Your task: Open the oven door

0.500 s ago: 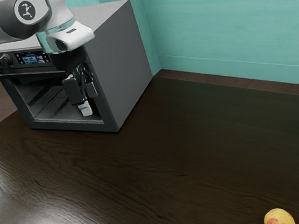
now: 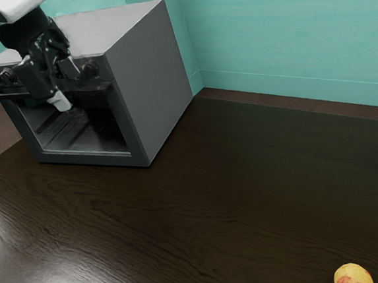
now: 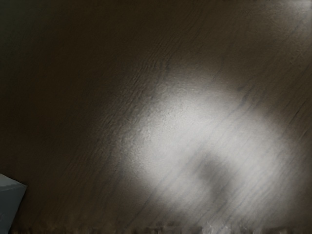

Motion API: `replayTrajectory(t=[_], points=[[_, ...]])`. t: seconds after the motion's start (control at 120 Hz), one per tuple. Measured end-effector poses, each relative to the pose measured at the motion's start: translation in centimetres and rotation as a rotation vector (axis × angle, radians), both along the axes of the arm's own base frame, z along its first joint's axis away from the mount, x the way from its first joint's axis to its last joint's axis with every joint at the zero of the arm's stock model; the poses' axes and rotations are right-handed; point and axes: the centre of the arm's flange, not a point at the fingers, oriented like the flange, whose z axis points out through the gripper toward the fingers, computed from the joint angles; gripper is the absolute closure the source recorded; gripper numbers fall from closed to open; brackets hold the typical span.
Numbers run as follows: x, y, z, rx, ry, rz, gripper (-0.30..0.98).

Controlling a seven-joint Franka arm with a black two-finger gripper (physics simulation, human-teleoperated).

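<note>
I hold my hand [image 2: 66,88] with its fingers spread before the oven's [image 2: 151,85] shut door [image 2: 99,131], near its handle [image 2: 13,96].

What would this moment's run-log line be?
goal: open oven door | gripper: open, empty, near door handle | contact: unclear | door: shut

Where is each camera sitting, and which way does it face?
Exterior view: beside the arm, looking down across the table toward the oven; the arm's end and jaws show.
Wrist view: mounted by the jaws, facing the table.
Shared: the table, and probably the oven, as a gray corner at the wrist view's edge.
</note>
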Motion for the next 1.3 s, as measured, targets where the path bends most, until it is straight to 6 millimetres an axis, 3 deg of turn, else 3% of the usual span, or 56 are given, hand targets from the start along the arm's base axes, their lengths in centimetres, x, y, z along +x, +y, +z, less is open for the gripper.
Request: replayTrajectory(t=[0.058,0.1,0.142,0.2,0.25,0.308,0.4,0.558,0.725,0.9,1.017,1.117,1.3], points=[[-3.7,-2.7,3.6,0.074,-0.070,-0.107,0.00],[-6.2,-1.2,5.2,0.114,-0.096,-0.116,0.00],[-8.6,0.8,5.6,0.167,-0.087,-0.105,0.00],[-13.1,4.3,4.7,0.216,-0.062,-0.081,0.00],[-16.2,6.6,2.2,0.244,-0.031,-0.089,0.00],[-17.8,8.5,-0.6,0.261,-0.017,-0.128,0.00],[-17.1,10.7,-3.0,0.290,-0.016,-0.191,0.00],[-15.8,14.0,-3.9,0.322,-0.084,-0.278,0.00],[-13.5,14.2,-4.1,0.372,-0.120,-0.370,0.00],[-12.8,15.6,-4.4,0.396,-0.144,-0.417,0.00],[-10.8,17.1,-6.1,0.381,-0.141,-0.463,0.00],[-9.2,17.6,-6.3,0.401,-0.129,-0.482,0.00],[-8.5,18.9,-6.2,0.410,-0.137,-0.509,0.00]])
